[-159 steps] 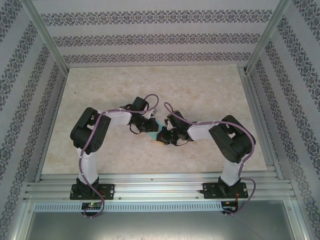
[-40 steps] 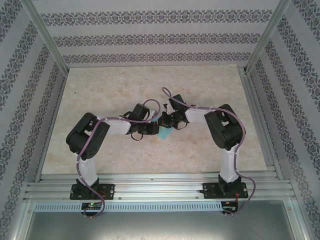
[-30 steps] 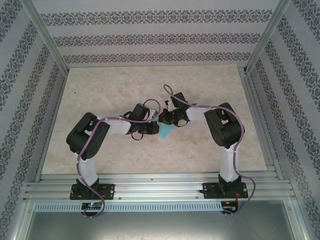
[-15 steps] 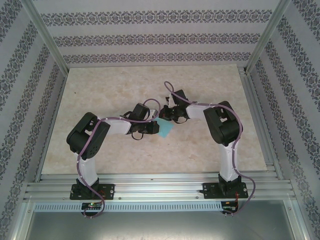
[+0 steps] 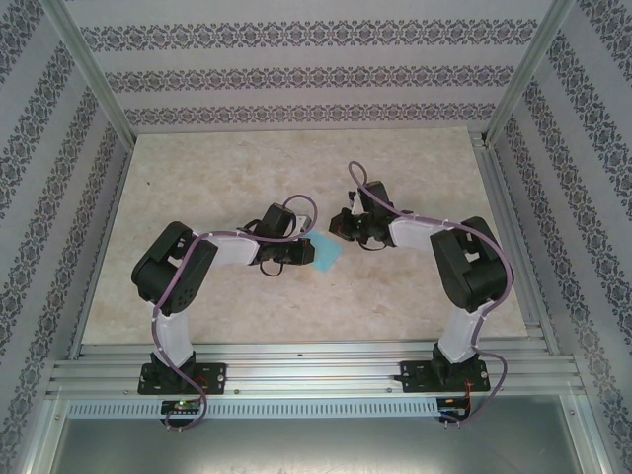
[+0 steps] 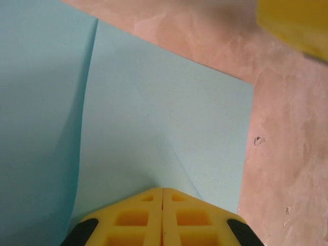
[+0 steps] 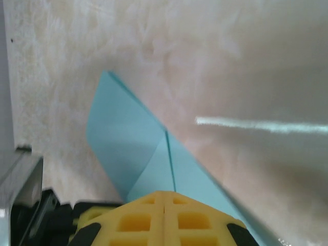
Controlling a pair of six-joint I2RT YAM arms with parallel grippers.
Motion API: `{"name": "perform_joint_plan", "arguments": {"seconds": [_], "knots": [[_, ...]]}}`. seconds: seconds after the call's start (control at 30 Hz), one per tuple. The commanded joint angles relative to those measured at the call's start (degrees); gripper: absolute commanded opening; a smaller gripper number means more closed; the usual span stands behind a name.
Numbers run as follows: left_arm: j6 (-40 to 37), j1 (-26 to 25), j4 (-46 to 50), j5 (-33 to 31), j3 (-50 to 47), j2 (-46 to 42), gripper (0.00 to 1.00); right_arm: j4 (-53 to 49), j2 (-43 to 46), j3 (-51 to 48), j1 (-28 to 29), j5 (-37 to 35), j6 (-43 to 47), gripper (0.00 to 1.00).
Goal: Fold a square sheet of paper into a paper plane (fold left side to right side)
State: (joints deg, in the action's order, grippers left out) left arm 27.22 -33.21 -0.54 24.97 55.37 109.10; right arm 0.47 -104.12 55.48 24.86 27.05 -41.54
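Pinning the thin, turquoise-blue, part-folded paper sheet (image 5: 328,257) under the closed left gripper (image 6: 163,190); holding the right gripper (image 7: 164,193) shut, empty, near; probably needing crease pressing next.

Place: a robot test cell, the kind found in a lab or workshop.
Frame: bare aluminium posts (image 5: 82,59) and slotted rails (image 5: 316,370) box the space in.
Walls: flat panels (image 5: 296,74) covered in striped, patterned paper, like a backdrop.
Work surface: a marble-look tabletop (image 5: 197,168).
Machines: left arm (image 5: 178,267) and right arm (image 5: 469,272) bolted to the rails, with purple cables (image 5: 299,200) looped along them.
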Motion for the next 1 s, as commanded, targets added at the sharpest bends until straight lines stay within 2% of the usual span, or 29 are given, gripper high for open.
{"name": "perform_joint_plan", "arguments": {"seconds": [0.0, 0.13, 0.37, 0.57, 0.7, 0.97], "knots": [[-0.43, -1.53, 11.00, -3.02, -2.37, 4.55, 0.08, 4.41, 2.60, -5.93, 2.95, 1.16, -7.18, 0.00], [-0.38, -1.52, 10.91, -3.00, -2.20, 4.55, 0.08, 6.40, 3.30, -9.10, 5.81, 1.29, -9.98, 0.00], [-0.24, -1.53, 11.44, -2.53, -1.01, 4.39, 0.08, 7.37, 0.55, -10.76, 7.47, 1.17, -10.79, 0.00], [-2.03, -1.14, 16.28, -2.67, 3.84, 2.66, 0.11, -1.10, -0.01, -10.85, 7.66, -2.34, -8.55, 0.00], [-2.82, 0.28, 19.76, -0.62, 9.31, 1.73, 0.15, -6.86, -0.47, -10.22, 7.64, -4.43, -6.76, 0.00], [-1.57, 3.79, 19.91, 5.96, 18.85, 3.97, 0.16, -6.69, -1.35, -9.88, 7.65, -3.76, -6.47, 0.00]]}}
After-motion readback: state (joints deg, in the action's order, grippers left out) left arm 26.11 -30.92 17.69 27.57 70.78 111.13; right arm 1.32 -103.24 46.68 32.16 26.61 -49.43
